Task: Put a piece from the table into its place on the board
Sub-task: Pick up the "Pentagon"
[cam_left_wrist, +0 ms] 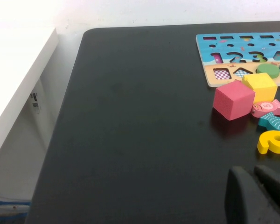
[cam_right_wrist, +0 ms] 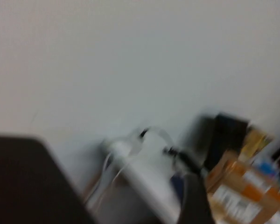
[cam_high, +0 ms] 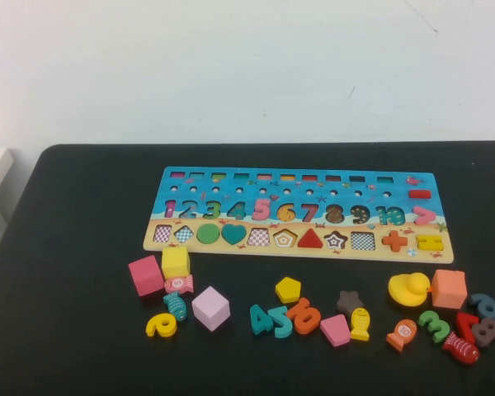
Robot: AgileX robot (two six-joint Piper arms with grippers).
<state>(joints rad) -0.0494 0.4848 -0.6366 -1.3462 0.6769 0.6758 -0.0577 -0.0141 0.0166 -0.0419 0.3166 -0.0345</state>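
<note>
The blue puzzle board [cam_high: 297,216] lies on the black table, with several shapes and numbers seated in it. Loose pieces lie in front of it: a pink cube [cam_high: 145,275], a yellow cube [cam_high: 176,261], a lilac cube [cam_high: 210,308], a yellow pentagon [cam_high: 288,289], a yellow duck [cam_high: 408,289], an orange cube [cam_high: 449,289], and several numbers and fish. Neither arm shows in the high view. My left gripper [cam_left_wrist: 254,179] is shut and empty, held well above the table, out in front of the pieces. My right gripper [cam_right_wrist: 193,200] points off the table at the room.
A white shelf [cam_left_wrist: 18,74] stands beside the table's left edge [cam_left_wrist: 60,121]. The right wrist view is blurred and shows a wall, cables and cardboard boxes [cam_right_wrist: 242,191]. Bare black tabletop lies to the left of the pieces.
</note>
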